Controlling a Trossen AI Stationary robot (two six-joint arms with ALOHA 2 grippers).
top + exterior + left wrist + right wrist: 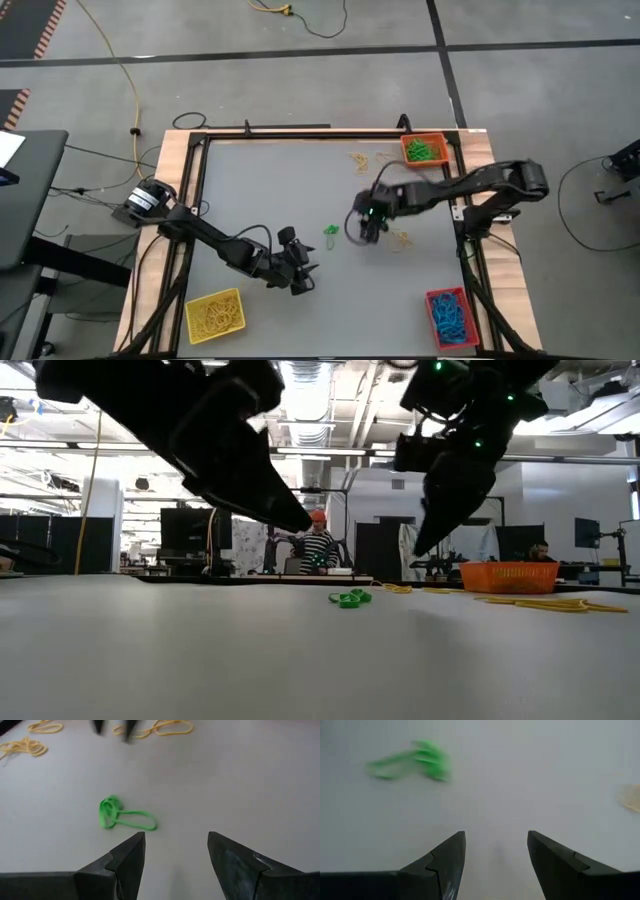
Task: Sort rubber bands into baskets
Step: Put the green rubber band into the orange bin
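A grey table (300,190) is seen with a green rubber band (331,232) lying at its middle and yellow bands (400,240) scattered nearby. An orange basket (424,149), a red basket (452,318) and a yellow basket (215,315) are set near the edges. A person (317,546) is seen in the room behind. The left gripper (300,277) and right gripper (368,233) are held on either side of the green band, jaws spread and empty.

Bare table surrounds the green rubber bands (331,231), flanked by the open left gripper (303,277) and open right gripper (371,234).
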